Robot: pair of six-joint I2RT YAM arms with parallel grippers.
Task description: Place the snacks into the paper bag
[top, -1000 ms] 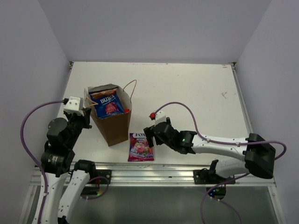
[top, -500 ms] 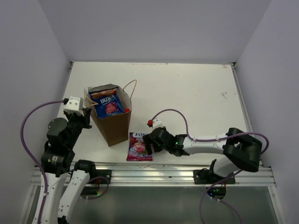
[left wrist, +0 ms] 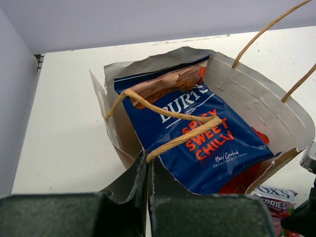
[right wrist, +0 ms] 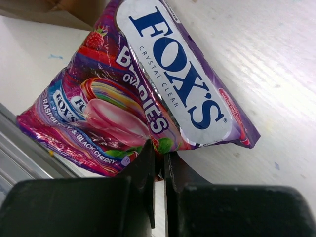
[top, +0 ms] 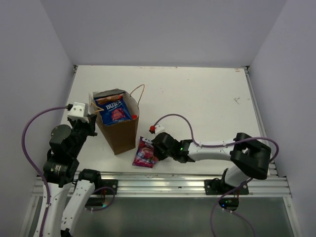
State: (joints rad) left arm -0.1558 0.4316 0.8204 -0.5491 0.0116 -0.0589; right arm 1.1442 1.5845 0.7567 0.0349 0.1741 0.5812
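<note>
The brown paper bag (top: 118,134) stands upright at the left of the table, its mouth open (left wrist: 256,98). Inside it lie the blue Burts packet (top: 114,109) (left wrist: 197,133) and a red packet (left wrist: 242,180) below. My left gripper (top: 93,118) (left wrist: 148,160) is shut on the bag's near string handle (left wrist: 163,111). The purple-pink Fox's packet (top: 145,154) (right wrist: 148,98) is just right of the bag's foot. My right gripper (top: 155,150) (right wrist: 160,155) is shut on its edge, and that side is raised off the table.
The bag's far string handle (top: 139,91) arches over its right rim. A metal rail (top: 163,180) runs along the table's near edge, close to the Fox's packet. Walls close in the white table (top: 207,98) on the left, right and back.
My right gripper slid left onto the Fox's packet and shut on its right edge, so the packet now buckles and tilts up. The left arm and paper bag have not moved.
</note>
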